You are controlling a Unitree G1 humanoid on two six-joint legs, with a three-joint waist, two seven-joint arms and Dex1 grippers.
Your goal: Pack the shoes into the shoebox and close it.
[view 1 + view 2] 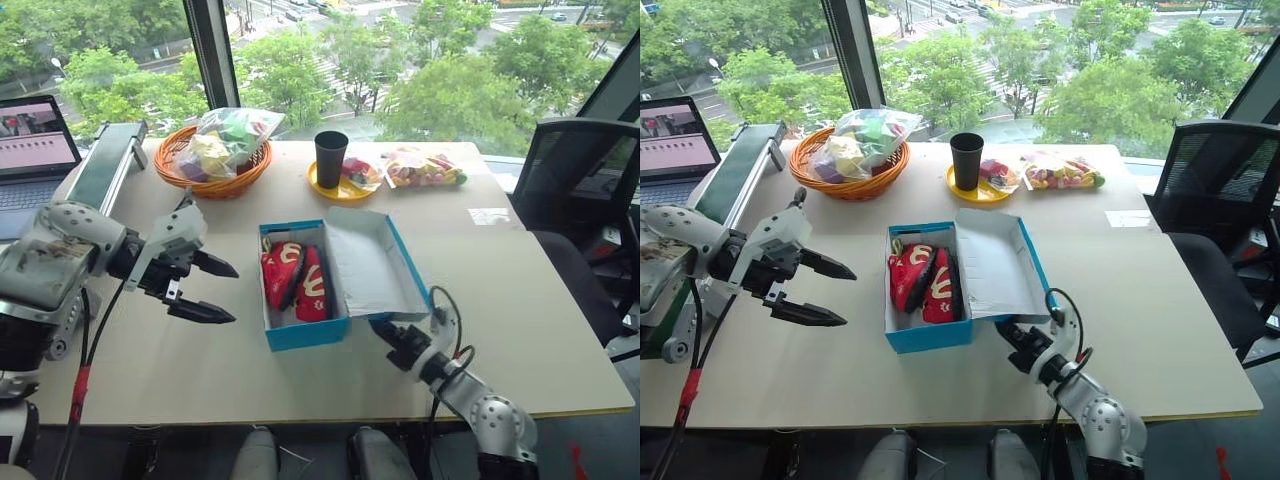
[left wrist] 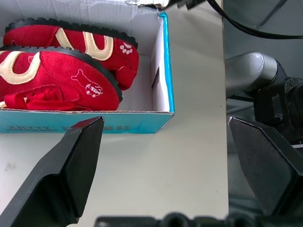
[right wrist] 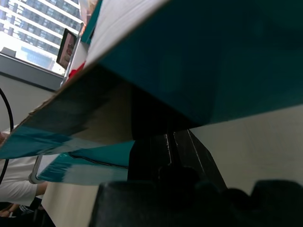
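The blue shoebox [image 1: 305, 335] stands open in the middle of the table, with both red shoes [image 1: 295, 275] lying side by side inside it. Its lid [image 1: 375, 265] leans open to the right, white side up. My left gripper [image 1: 235, 295] hovers open just left of the box, pointing at it; in the left wrist view its fingers [image 2: 71, 161] frame mostly bare table, with the shoes [image 2: 61, 80] up and to the left. My right gripper [image 1: 380, 326] is shut, its tip tucked under the lid's near corner. In the right wrist view the closed fingers [image 3: 161, 142] sit beneath the lid's blue underside [image 3: 213, 61].
An orange wicker basket [image 1: 213, 160] with a plastic bag, a black cup [image 1: 331, 158] on a yellow plate and a snack bag [image 1: 425, 168] line the far edge. A laptop [image 1: 35, 140] and a grey device [image 1: 105, 165] stand left; a black chair [image 1: 580, 190] is right.
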